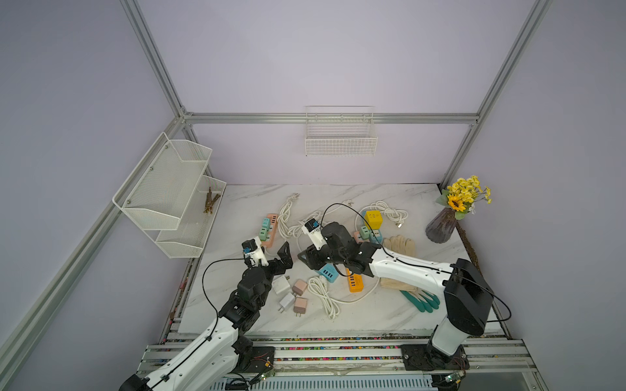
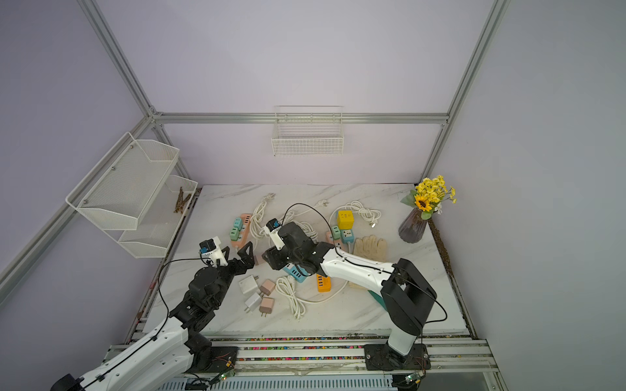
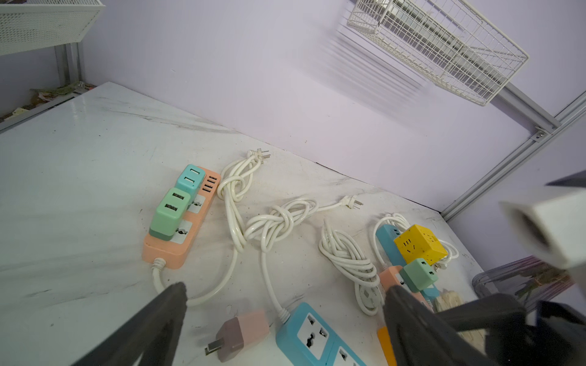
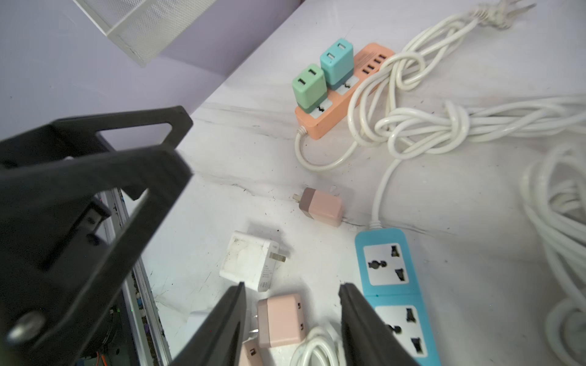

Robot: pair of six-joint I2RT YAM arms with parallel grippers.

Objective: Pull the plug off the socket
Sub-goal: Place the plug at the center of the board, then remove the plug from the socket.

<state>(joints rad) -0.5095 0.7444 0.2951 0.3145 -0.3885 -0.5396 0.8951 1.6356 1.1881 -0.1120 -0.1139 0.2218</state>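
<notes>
The left arm [image 1: 203,342] stretches forward from its base, and its wrist [image 1: 252,287] lifts the left gripper [image 1: 275,256] off the table, jaws spread wide and holding nothing. The right arm [image 1: 406,267] folds at the elbow and reaches across, tipped downward at the wrist. The right gripper [image 1: 304,258] faces the left gripper, near its closest finger [image 4: 126,152] but apart from it. Its own fingers [image 4: 228,317] stand partly apart, gripping nothing
</notes>
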